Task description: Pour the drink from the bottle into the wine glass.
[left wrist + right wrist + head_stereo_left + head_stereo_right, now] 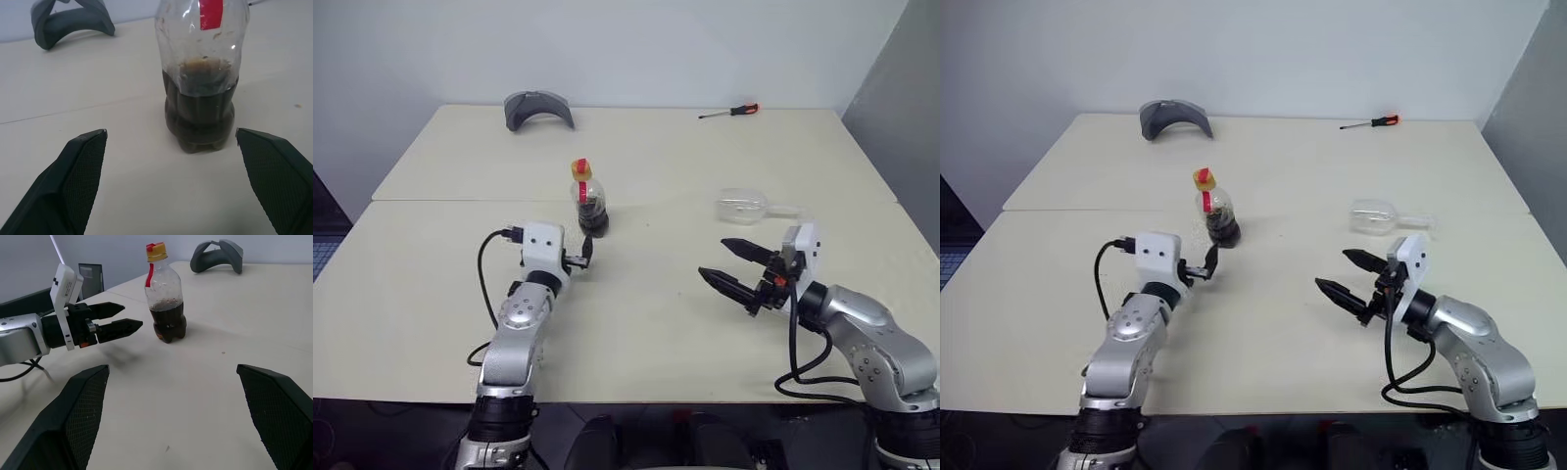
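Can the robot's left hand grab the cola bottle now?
Probably yes. The left gripper is open and aimed at the upright bottle just ahead, with only bare table between them.

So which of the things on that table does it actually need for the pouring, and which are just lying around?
Needed:
- bottle, upright, yellow cap on, with the dark drink in its lower part
- wine glass, lying on its side

Just lying about:
- red-handled screwdriver
- grey curved piece at the far edge

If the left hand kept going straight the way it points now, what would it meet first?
Most likely the bottle. It stands upright just ahead of the open left hand, roughly between its two fingers; nothing lies between them. Past it the table looks bare.
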Motion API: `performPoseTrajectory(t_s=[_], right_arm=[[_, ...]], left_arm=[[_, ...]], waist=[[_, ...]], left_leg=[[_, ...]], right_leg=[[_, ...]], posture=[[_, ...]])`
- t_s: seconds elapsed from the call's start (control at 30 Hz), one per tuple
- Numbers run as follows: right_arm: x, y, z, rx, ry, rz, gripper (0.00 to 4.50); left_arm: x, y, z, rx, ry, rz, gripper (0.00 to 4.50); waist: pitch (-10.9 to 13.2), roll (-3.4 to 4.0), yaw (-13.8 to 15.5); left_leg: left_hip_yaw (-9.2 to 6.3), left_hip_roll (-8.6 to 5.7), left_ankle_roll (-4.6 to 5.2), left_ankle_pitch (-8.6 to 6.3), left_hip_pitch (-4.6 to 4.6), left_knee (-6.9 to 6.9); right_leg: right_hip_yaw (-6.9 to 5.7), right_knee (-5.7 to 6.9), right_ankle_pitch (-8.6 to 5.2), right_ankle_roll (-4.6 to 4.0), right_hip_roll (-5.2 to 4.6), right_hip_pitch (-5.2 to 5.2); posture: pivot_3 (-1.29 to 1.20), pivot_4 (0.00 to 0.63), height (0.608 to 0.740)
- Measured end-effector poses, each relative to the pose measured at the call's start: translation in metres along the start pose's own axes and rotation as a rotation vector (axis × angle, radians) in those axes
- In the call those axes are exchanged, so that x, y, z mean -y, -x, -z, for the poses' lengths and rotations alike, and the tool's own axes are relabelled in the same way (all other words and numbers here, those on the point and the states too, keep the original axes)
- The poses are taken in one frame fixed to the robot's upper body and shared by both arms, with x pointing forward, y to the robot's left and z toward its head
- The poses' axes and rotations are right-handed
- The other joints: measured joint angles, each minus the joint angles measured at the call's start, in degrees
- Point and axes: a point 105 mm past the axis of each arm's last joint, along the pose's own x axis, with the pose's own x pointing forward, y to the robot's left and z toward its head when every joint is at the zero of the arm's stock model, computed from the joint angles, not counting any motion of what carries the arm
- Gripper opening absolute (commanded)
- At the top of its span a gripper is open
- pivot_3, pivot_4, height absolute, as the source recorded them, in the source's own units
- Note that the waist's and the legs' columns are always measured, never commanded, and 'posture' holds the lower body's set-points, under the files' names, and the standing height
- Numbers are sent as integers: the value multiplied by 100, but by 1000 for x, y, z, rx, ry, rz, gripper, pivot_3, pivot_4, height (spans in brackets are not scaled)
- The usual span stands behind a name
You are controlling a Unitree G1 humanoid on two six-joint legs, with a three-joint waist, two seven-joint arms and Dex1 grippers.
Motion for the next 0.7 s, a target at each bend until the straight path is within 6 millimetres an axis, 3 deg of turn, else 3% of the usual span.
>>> performPoseTrajectory(t_s=[0.43,0.7], right_arm=[[-2,-3,-5,18,-5,19,4451],[-4,-4,-6,16,-3,30,4451]], left_arm=[[8,-38,-5,47,22,92,4500],[13,-51,-4,54,33,130,4500]], waist=[[0,0,0],[0,-1,1]], left_leg=[[-1,-1,-5,3,1,3],[-2,-1,-7,4,-1,5]], right_leg=[[-5,2,0,0,0,1],[-6,2,0,0,0,0]], posture=[[0,150,740],[0,150,740]])
